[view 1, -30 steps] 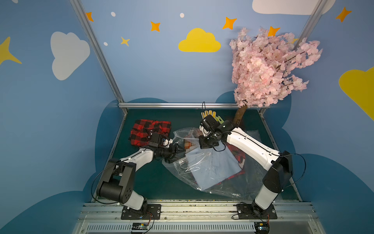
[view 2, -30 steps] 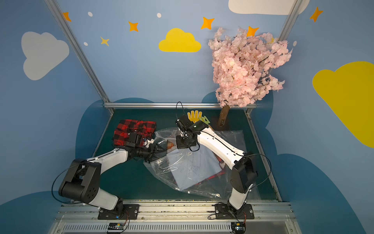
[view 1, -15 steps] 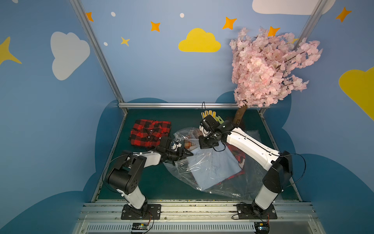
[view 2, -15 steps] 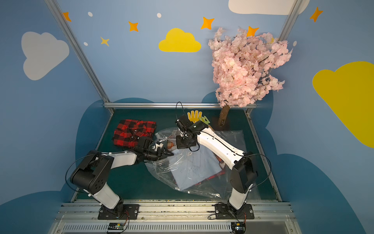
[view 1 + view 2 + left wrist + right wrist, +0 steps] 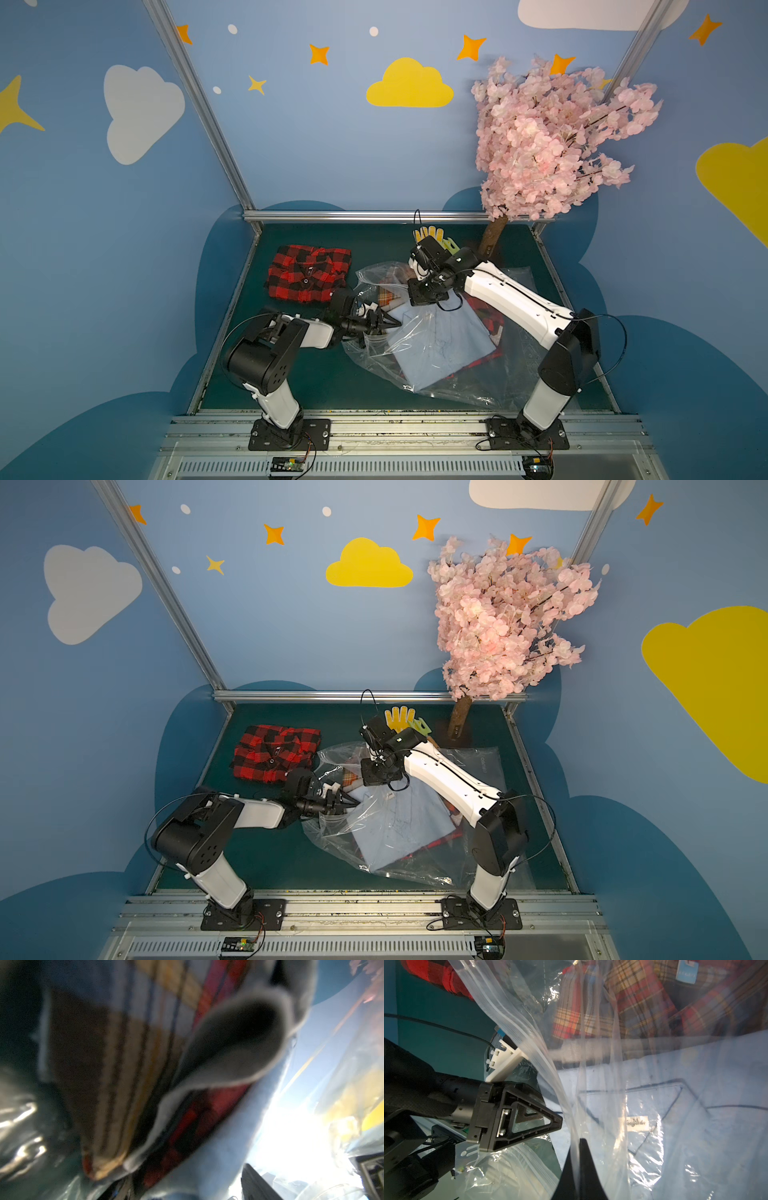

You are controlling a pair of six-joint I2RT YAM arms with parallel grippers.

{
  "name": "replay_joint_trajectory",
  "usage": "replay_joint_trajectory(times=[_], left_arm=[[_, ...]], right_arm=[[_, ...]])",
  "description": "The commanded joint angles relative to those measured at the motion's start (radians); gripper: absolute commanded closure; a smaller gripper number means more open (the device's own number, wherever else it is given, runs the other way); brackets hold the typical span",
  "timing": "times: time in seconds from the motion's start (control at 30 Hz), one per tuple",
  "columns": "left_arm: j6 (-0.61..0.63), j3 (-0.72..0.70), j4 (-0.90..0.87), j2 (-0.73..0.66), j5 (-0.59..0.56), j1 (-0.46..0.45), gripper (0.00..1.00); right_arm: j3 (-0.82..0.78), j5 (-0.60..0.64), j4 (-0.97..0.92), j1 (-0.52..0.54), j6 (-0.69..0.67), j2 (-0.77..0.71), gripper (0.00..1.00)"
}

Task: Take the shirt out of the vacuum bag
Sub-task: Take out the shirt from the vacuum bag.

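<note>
In both top views, our left gripper (image 5: 388, 323) stood with jaws apart at the mouth of the vacuum bag (image 5: 457, 390), the blue shirt (image 5: 440, 345) just ahead of it, inside. The left wrist view showed that shirt's folds close ahead, none pinched. In the right wrist view, our right gripper (image 5: 579, 1159) was clamped on the bag's film. Closing now, we judged, might catch plastic too and drag the bag.

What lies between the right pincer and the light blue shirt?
Only clear film of the vacuum bag, pinched by the right pincer; the right wrist view shows the light blue shirt through it.
</note>
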Motion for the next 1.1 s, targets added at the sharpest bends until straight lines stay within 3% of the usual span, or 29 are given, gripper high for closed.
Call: replay_joint_trajectory(times=[0.0, 0.3, 0.63, 0.83, 1.07], left_arm=[[-0.035, -0.030, 0.036, -0.043, 0.038, -0.025, 0.19], [-0.024, -0.069, -0.015, -0.117, 0.014, -0.050, 0.18], [-0.029, -0.011, -0.005, -0.085, 0.001, -0.071, 0.19], [-0.046, 0.000, 0.041, -0.074, -0.001, -0.090, 0.26], [-0.039, -0.001, 0.068, -0.020, -0.013, -0.095, 0.52]], right_arm=[[0.014, -0.003, -0.035, 0.002, 0.000, 0.012, 1.00], [0.027, -0.011, -0.036, 0.003, 0.002, 0.029, 1.00], [0.030, -0.012, -0.040, 0.004, -0.001, 0.035, 1.00], [0.032, -0.012, -0.037, 0.007, 0.003, 0.041, 1.00], [0.031, -0.012, -0.034, 0.008, 0.005, 0.040, 1.00]])
